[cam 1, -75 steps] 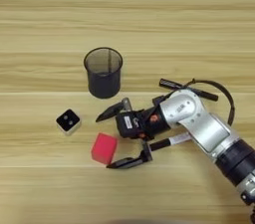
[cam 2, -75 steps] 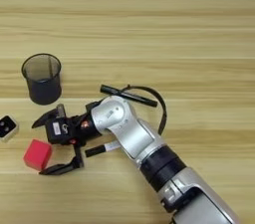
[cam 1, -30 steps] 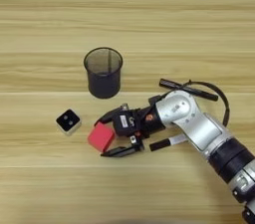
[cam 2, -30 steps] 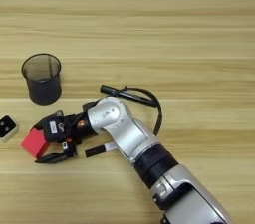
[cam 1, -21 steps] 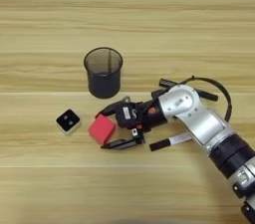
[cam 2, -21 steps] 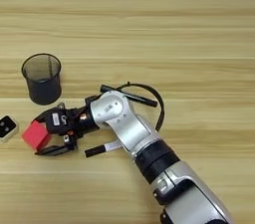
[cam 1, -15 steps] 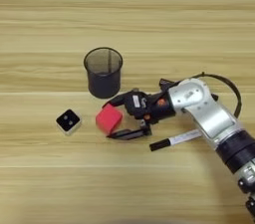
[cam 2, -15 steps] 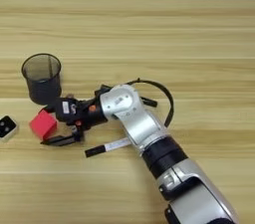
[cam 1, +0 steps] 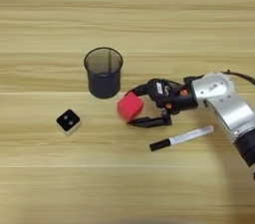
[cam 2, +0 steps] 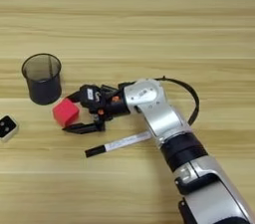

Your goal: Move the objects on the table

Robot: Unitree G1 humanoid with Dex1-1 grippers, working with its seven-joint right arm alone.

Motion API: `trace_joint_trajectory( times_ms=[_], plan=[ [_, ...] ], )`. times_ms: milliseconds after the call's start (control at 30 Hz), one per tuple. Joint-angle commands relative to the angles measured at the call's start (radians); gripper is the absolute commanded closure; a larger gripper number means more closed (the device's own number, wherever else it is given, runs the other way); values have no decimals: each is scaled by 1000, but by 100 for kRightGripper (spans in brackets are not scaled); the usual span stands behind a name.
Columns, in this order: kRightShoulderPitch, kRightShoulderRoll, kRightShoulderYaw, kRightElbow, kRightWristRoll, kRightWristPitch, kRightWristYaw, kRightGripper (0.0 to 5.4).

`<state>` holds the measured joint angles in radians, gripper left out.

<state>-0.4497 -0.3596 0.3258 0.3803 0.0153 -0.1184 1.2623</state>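
My right gripper (cam 1: 130, 109) is shut on the small red cube (cam 1: 130, 105), one black finger above it and one below. Cube and gripper sit just right of the foot of a black mesh cup (cam 1: 103, 72); I cannot tell whether the cube touches the table. The silver forearm (cam 2: 149, 103) reaches in from the lower right. The small white cube with a black two-dotted face (cam 1: 68, 121) lies to the left, apart from the gripper. A slim pen (cam 1: 182, 138) with a white barrel and a black cap lies slanted below the forearm. All rest on the tan wooden table (cam 1: 124, 14).
The black mesh cup (cam 2: 42, 77) stands upright and looks empty. A black cable (cam 2: 187, 93) loops off the wrist. The arm covers the lower right of the table in the right eye view.
The gripper closed on the red cube and carried it up and to the right, toward the cup. The pen, earlier partly under the forearm, now lies in full view.
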Motion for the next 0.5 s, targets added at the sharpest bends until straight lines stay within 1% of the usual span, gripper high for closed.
trace_joint_trajectory(
  times_ms=[33, 500],
  plan=[
    [-71, -28, -50, 5, 16, -27, -41, 213],
    [-65, -42, -87, 71, 13, -53, -57, 213]
  ],
)
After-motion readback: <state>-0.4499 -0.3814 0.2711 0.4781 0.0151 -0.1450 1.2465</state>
